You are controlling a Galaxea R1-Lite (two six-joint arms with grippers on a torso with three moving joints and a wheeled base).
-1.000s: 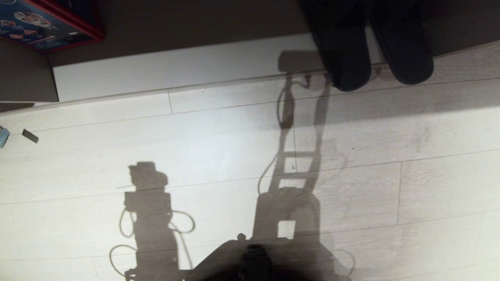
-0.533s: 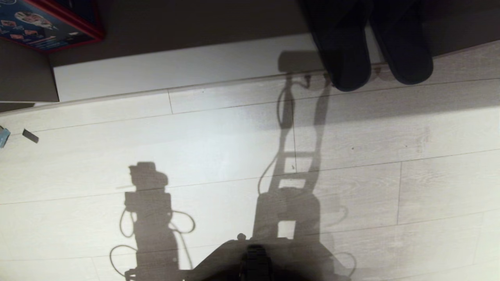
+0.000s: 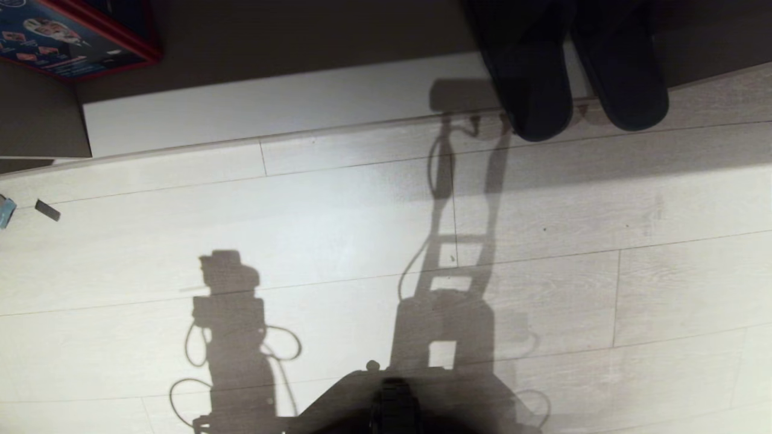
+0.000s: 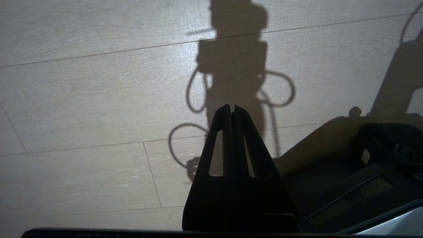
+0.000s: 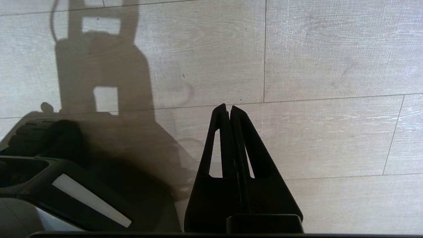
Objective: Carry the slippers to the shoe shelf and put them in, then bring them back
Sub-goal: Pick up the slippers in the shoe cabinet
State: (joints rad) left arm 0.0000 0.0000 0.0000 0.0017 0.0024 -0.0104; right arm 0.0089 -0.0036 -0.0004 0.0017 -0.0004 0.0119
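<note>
Pale wood-grain floor planks point(image 3: 338, 241) fill most of the head view, crossed by 2 hard shadows, one of the robot's left arm and one of its body and head mast. Along the 12 o'clock edge runs the shoe shelf point(image 3: 271, 105), its pale base board lit and the recess behind it dark taupe. The slippers point(image 3: 573, 78), 2 dark, nearly black slides with rounded ends and flat soles, lie side by side at about 1 o'clock, resting on the base board with their near ends overhanging its edge above the floor; their far parts vanish into shadow. At 10 o'clock, in the recess, stands a box point(image 3: 72, 36) with a red border and blue printed panels; its writing is too small to read. 2 small scraps point(image 3: 45, 210) lie on the floor at 9 o'clock.

Neither gripper appears in the head view, only the wrist views show them. The left gripper point(image 4: 232, 107) hangs over bare planks with its 2 black fingers pressed together, holding nothing, beside the robot's dark base point(image 4: 370, 185). The right gripper point(image 5: 227, 107) is likewise closed tip to tip and empty above the floor, well apart from the slippers.
</note>
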